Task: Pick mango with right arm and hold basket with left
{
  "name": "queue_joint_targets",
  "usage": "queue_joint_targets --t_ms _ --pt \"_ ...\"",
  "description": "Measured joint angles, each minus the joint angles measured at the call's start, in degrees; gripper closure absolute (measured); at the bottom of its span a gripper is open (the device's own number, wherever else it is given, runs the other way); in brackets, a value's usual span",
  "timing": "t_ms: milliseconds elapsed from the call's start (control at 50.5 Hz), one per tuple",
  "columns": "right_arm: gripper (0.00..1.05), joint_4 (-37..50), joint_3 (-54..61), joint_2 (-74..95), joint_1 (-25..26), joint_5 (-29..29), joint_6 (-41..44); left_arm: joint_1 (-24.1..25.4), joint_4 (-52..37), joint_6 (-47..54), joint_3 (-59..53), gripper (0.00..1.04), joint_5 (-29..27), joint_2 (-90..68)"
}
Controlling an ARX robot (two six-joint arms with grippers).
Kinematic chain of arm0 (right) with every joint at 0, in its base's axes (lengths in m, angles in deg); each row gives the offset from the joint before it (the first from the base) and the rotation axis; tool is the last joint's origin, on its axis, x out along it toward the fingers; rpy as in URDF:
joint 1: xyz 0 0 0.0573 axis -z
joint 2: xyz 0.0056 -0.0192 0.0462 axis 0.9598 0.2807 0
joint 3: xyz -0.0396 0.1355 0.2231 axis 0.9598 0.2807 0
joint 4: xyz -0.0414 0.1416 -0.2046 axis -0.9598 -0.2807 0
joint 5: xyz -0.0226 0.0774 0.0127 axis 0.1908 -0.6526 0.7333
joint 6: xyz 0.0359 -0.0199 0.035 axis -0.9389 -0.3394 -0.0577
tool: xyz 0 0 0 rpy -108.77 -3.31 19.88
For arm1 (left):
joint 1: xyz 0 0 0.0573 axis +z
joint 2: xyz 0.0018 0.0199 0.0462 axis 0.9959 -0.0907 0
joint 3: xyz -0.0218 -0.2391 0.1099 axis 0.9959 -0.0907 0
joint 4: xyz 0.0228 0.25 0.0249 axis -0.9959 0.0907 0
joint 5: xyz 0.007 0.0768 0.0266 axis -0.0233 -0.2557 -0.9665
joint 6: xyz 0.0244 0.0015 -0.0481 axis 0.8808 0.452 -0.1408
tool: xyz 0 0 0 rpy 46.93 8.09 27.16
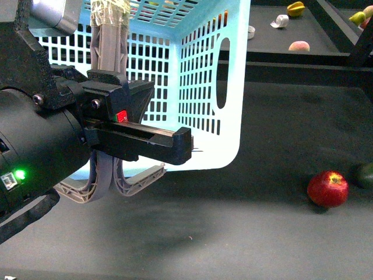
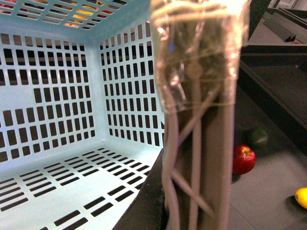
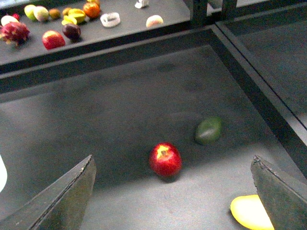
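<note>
Basket of pale turquoise plastic (image 1: 198,76) is clamped in my left pincer (image 1: 125,131); my open, empty right pincer (image 3: 173,201) must next reach the yellow oval mango (image 3: 250,214).

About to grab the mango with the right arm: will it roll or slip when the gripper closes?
The mango looks smooth and oval, so it may slip out of a light pinch. It lies free on the flat dark table with nothing against it, so an off-centre nudge would probably roll it.

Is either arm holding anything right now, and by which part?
The left gripper holds the basket by its side wall. The right gripper is open and holds nothing.
</note>
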Motion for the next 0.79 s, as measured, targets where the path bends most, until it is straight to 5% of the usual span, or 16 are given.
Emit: queue_joint_targets --t_ms 356,791 --pt "0.08 20.1 -5.7 36.2 6.3 -4.3 7.5 0.0 0.0 0.0 0.0 0.99 0.0 0.0" --pt "0.08 29.5 -15.6 67.5 14.4 -7.1 23.9 0.0 0.0 0.0 0.0 0.99 0.0 0.0"
